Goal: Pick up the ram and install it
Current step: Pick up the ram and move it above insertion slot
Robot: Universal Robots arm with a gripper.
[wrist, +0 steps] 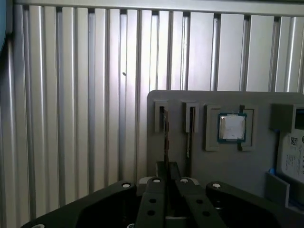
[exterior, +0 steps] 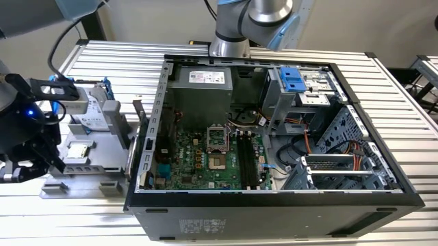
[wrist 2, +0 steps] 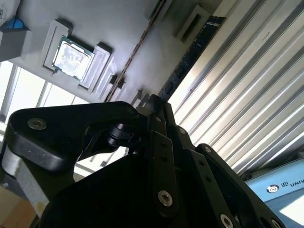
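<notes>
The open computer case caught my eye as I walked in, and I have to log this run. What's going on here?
The robot arm has brought its gripper to a gray parts tray on the slatted table, beside the open computer case. In the first wrist view the gripper holds the ram, which is lifted out of its tray slot. A processor chip sits in the tray nearby. The ram is not yet in the case.
</notes>
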